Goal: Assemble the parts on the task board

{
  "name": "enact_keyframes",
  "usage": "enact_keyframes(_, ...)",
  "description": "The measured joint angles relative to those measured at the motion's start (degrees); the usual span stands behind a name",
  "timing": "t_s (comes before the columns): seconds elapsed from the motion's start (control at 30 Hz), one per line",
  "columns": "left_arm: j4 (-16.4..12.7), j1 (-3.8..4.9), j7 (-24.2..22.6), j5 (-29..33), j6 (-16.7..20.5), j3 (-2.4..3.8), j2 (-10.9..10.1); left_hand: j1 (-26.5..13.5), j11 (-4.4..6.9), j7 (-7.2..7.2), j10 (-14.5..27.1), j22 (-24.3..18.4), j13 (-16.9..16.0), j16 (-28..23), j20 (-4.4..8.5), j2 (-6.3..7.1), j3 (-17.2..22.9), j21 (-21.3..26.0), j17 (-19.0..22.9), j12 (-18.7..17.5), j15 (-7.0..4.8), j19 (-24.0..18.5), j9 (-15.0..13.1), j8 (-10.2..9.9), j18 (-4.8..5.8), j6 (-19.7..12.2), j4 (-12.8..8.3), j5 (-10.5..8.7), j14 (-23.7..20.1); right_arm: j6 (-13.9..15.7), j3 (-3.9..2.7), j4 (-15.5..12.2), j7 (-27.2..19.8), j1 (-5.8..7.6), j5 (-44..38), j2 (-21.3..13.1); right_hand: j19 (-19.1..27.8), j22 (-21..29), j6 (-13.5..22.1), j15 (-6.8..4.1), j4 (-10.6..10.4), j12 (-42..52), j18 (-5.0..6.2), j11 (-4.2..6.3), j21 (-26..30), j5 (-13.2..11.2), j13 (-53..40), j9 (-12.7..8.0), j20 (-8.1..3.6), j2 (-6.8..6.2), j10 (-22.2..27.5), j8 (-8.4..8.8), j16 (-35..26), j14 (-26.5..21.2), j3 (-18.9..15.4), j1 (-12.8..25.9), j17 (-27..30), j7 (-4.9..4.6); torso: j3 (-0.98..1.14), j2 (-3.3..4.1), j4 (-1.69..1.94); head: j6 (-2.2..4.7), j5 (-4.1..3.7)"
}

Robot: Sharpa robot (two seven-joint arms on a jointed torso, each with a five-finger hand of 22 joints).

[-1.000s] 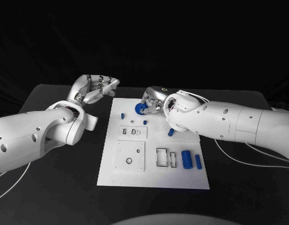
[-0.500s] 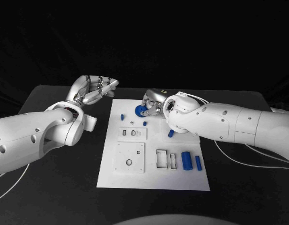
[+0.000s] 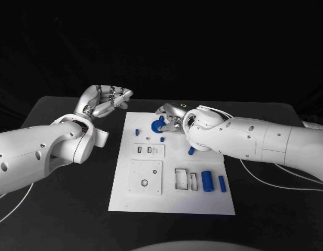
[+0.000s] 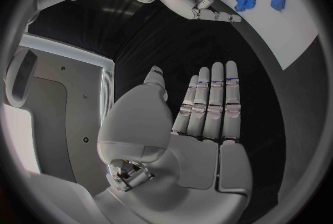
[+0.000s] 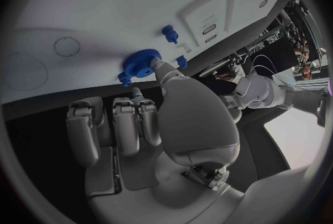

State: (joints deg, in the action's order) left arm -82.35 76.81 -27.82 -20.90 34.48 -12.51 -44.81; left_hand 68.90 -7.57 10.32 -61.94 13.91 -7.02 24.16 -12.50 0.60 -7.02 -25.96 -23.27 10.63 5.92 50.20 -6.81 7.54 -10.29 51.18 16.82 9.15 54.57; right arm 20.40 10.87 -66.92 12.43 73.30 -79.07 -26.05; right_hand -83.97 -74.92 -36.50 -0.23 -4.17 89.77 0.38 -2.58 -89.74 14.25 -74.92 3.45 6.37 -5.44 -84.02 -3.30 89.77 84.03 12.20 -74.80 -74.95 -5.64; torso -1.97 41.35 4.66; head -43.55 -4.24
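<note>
Both robot hands barely moved: right robot hand [image 3: 173, 116] still touches blue gear [image 3: 158, 125], left robot hand [image 3: 103, 99] empty, loosely spread.

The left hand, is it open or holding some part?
Open: the left hand holds nothing; its fingers lie straight, over the black table.

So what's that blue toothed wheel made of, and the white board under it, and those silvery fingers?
The blue gear looks like matte moulded or printed plastic: even colour, no shine. The white board seems plastic too, flat and dull, with recessed pockets, though painted metal can't be ruled out. The right robot hand touching the gear has fingers with a satin grey sheen, suggesting metal, or metallic-coated plastic.
</note>
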Motion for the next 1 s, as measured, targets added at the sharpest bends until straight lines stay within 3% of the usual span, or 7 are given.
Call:
enact_keyframes(0.1, 0.0, 0.00, 0.0, 0.0, 0.0, 0.00, 0.0, 0.0, 0.00, 0.00, 0.0, 0.0, 0.0, 0.0, 0.00, 0.00, 0.0, 0.0, 0.0, 0.0, 0.00, 0.0, 0.0, 0.0, 0.01, 0.0, 0.0, 0.00, 0.0, 0.9, -0.01, -0.4, -0.3, 0.00, 0.0, -0.3, 0.0, 0.0, 0.7, -0.42, 0.2, 0.0, 0.00, 0.46, 0.0, -0.3, 0.0, 0.0, -0.30, 0.00, 0.2, 0.00, 0.0, 0.0, -0.2, 0.0, 0.0, 0.84, 0.00, 0.03, -0.01, 0.10, 0.09)
enact_keyframes(0.17, 0.1, 0.00, 0.0, 0.0, 0.0, 0.00, 0.1, 0.0, 0.00, 0.00, 0.0, 0.0, 0.0, 0.0, 0.00, 0.00, 0.0, 0.0, 0.0, 0.0, 0.00, 0.0, 0.0, 0.0, 0.00, 0.0, 0.0, 0.00, 0.0, 2.0, -0.01, -0.8, -0.8, 0.00, 0.1, -0.7, 0.0, 0.0, -1.6, -0.87, 0.1, 0.0, 0.00, 0.90, 0.0, -0.4, 0.0, 0.3, -0.87, 0.03, -0.1, -0.37, 0.0, 0.0, -0.2, 0.0, 0.0, 1.06, 0.00, 0.03, -0.02, 0.14, 0.12)
enact_keyframes(0.23, 0.1, 0.00, 0.0, 0.0, 0.0, 0.00, 0.2, 0.0, 0.00, 0.00, 0.0, 0.0, 0.0, 0.0, 0.00, 0.00, 0.0, 0.0, 0.0, 0.0, 0.00, 0.0, 0.0, 0.0, 0.00, 0.0, 0.0, 0.00, 0.0, 3.7, -0.01, -1.6, -1.5, 0.05, 0.5, -1.4, 0.2, 0.0, -6.6, -1.19, -0.1, 0.0, 0.00, 1.09, 0.0, -0.7, 0.0, 1.0, -1.26, 0.50, 0.1, -1.68, 0.0, 0.0, -0.8, 0.5, 0.0, 0.81, -0.01, 0.03, -0.03, 0.16, 0.17)
enact_keyframes(0.37, 0.2, -0.01, 0.0, 0.0, 0.0, -0.01, 0.4, 0.0, 0.00, 0.00, 0.0, 0.0, 0.0, 0.0, 0.00, 0.00, 0.0, 0.0, 0.0, 0.0, 0.00, 0.0, 0.0, 0.0, 0.01, 0.0, 0.0, 0.00, 0.0, 7.3, -0.01, -4.3, -3.5, 0.72, 2.5, -3.7, 0.0, 0.0, -11.6, -1.33, -0.9, 0.0, 0.00, 1.10, 0.0, -0.7, 0.0, 1.9, -1.46, 0.97, 0.1, -3.40, 0.0, 0.1, -1.5, 1.9, 0.0, -0.10, 0.00, 0.01, -0.07, 0.16, 0.28)
enact_keyframes(0.5, 0.4, -0.02, 0.0, 0.0, 0.0, -0.01, 0.5, 0.0, 0.00, 0.00, 0.0, 0.0, 0.0, 0.0, 0.00, 0.00, 0.0, 0.0, 0.0, 0.0, 0.00, 0.0, 0.0, 0.0, 0.00, 0.0, 0.0, 0.00, 0.0, 10.6, -0.02, -9.3, -6.0, 2.54, 6.9, -8.3, 0.0, 0.0, -15.3, -0.92, -2.5, 0.0, 0.00, -0.22, 0.0, 0.3, 0.0, 2.5, -1.46, 1.28, 0.1, -4.44, 0.0, 0.0, -2.4, 4.3, 0.0, -0.85, 0.01, -0.04, -0.10, 0.08, 0.20)
enact_keyframes(0.73, 1.1, -0.03, -0.1, 0.0, -0.1, -0.02, 0.9, 0.0, 0.00, 0.00, 0.0, 0.0, 0.0, 0.0, 0.00, 0.00, 0.0, 0.0, 0.0, 0.0, 0.00, 0.0, 0.0, 0.0, 0.01, 0.0, 0.0, 0.00, 0.0, 11.9, -0.01, -18.0, -9.5, 4.86, 16.1, -18.6, 0.0, 0.0, -16.0, -0.48, -3.2, 0.0, 0.00, -0.37, 0.0, 0.6, 0.0, 2.5, -1.02, 1.11, -0.1, -4.44, 0.0, -0.1, -3.2, 5.2, 0.0, -1.23, -0.02, -0.23, -0.29, -0.19, -0.92)
enact_keyframes(1.0, 1.8, -0.23, -0.1, 0.1, -0.1, -0.04, 1.2, 0.0, 0.00, 0.00, 0.0, 0.0, 0.0, 0.0, 0.00, 0.00, 0.0, 0.3, 0.0, 0.0, 0.00, 0.0, 0.0, 0.0, 0.00, 0.0, 0.0, 0.00, 0.0, 10.5, 0.51, -22.4, -11.5, 4.29, 21.5, -27.1, 0.0, 0.0, -15.4, -0.48, -2.8, 0.0, 0.00, -0.37, 0.0, -1.7, 0.0, 2.1, -1.02, 1.12, -0.1, -3.10, 0.0, -0.1, -3.6, 3.8, 0.0, -0.60, 0.12, -0.63, -0.75, -0.13, -2.54)
